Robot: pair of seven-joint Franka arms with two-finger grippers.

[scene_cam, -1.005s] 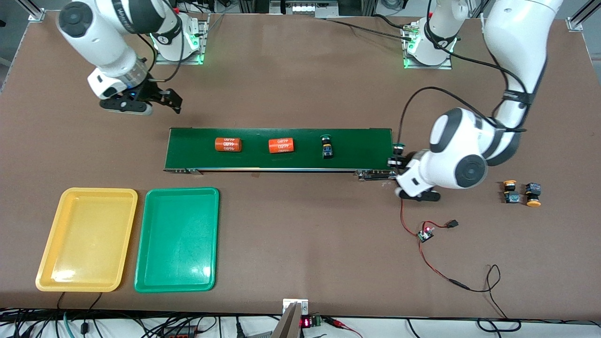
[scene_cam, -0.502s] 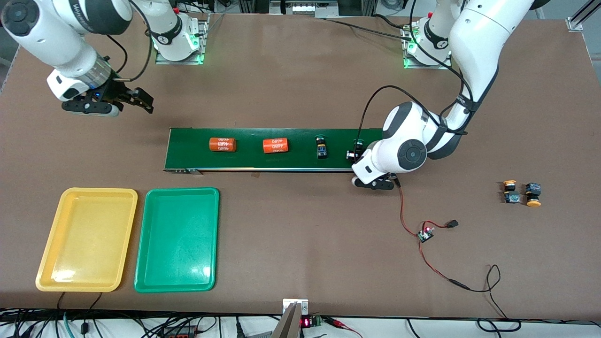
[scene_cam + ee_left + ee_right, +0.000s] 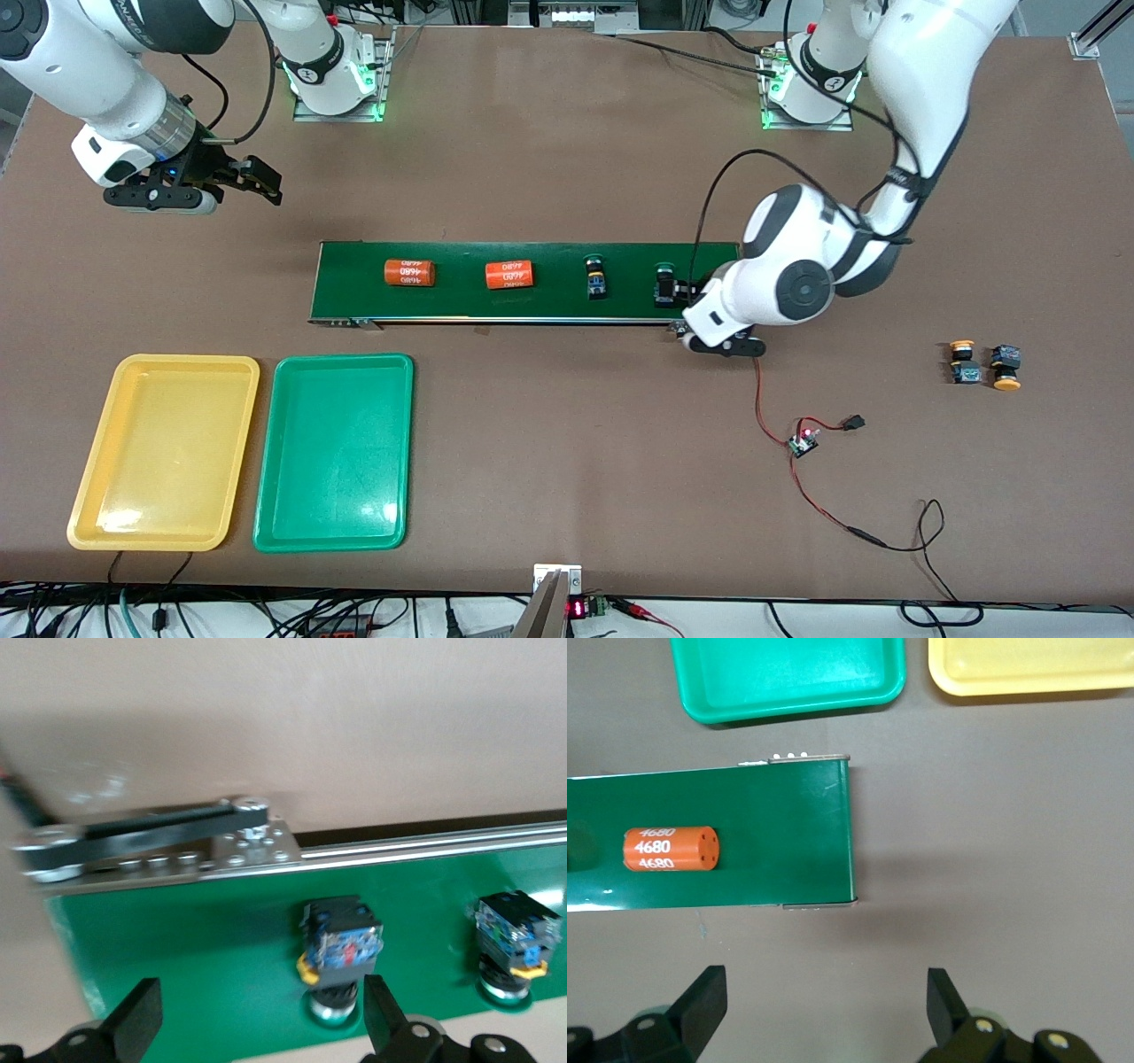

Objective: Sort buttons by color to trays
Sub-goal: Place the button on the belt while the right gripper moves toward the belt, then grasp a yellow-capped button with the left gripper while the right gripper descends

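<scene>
Two green-capped buttons lie on their sides on the dark green conveyor belt [image 3: 461,292]: one [image 3: 596,276] mid-belt, the other [image 3: 664,283] near the left arm's end. My left gripper [image 3: 682,294] hovers open just beside that second button [image 3: 341,943], which sits free next to one fingertip [image 3: 385,1023]; the first button [image 3: 516,935] lies farther along. Two yellow-capped buttons [image 3: 963,361] [image 3: 1005,367] lie on the table toward the left arm's end. The yellow tray [image 3: 164,372] and green tray [image 3: 335,372] hold nothing. My right gripper [image 3: 252,182] hangs open over bare table [image 3: 826,1001].
Two orange numbered cylinders [image 3: 409,272] [image 3: 510,275] lie on the belt toward the right arm's end; one cylinder [image 3: 671,849] shows in the right wrist view. A small circuit board with red wires [image 3: 804,440] lies nearer the front camera than the belt's end.
My left gripper carried the green-capped button onto the belt, opened and released it. The belt's items shifted toward the right arm's end. My right arm drew away toward its table end.
</scene>
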